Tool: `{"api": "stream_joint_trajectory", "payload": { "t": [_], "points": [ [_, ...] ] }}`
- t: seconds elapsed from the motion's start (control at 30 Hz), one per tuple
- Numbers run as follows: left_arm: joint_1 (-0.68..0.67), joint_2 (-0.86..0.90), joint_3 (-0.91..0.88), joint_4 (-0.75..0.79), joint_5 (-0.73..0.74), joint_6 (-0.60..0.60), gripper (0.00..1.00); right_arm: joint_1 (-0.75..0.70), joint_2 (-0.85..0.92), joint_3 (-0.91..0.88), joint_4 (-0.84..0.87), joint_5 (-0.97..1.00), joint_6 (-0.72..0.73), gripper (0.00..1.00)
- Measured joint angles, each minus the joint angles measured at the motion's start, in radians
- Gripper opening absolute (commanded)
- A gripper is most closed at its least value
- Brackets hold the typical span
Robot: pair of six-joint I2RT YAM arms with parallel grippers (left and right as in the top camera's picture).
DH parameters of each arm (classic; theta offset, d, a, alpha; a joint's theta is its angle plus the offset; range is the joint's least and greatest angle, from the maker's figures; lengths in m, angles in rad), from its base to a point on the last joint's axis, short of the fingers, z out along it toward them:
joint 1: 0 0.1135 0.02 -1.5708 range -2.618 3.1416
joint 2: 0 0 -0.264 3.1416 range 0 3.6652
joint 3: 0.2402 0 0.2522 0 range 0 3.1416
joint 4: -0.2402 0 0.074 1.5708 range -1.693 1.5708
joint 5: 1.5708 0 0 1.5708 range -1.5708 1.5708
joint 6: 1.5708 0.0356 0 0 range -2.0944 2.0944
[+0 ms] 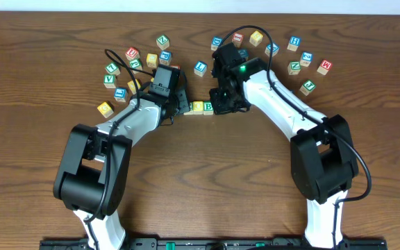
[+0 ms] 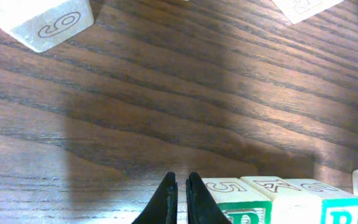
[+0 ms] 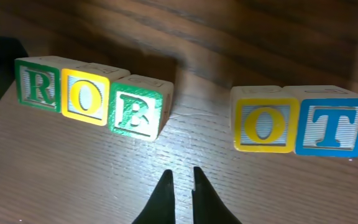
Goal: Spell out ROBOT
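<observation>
The right wrist view shows the cubes in two groups on the wood. The green R (image 3: pixel 39 84), a yellow O (image 3: pixel 86 98) and the green B (image 3: pixel 135 112) touch in a slightly slanted row. After a gap, the second yellow O (image 3: pixel 264 126) and the blue T (image 3: pixel 332 124) sit side by side. My right gripper (image 3: pixel 180 177) hovers in front of that gap, shut and holding nothing. My left gripper (image 2: pixel 180 182) is shut and empty, its right finger against the R cube (image 2: pixel 241 202). Overhead, the O (image 1: pixel 197 107) and B (image 1: pixel 208 107) show between the two grippers.
Several loose letter cubes lie in an arc across the back, one cluster on the left (image 1: pixel 132 66) and one on the right (image 1: pixel 301 59). A yellow cube (image 1: pixel 105 108) sits apart at the left. A pale cube marked 9 (image 2: pixel 42 22) is beyond my left gripper.
</observation>
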Motion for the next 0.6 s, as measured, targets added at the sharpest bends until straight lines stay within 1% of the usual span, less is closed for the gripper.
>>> {"api": "stream_joint_trajectory", "payload": {
  "t": [0.2,0.37,0.6],
  "points": [
    [0.0,0.0,0.0,-0.011,0.0,-0.002,0.07,0.016,0.0,0.0,0.002,0.002,0.0,0.06],
    [0.0,0.0,0.0,-0.016,0.0,-0.002,0.07,0.031,0.0,0.0,0.009,0.003,0.016,0.01],
    [0.0,0.0,0.0,-0.017,0.0,-0.002,0.08,0.05,0.0,-0.032,0.075,0.013,0.07,0.01]
  ]
}}
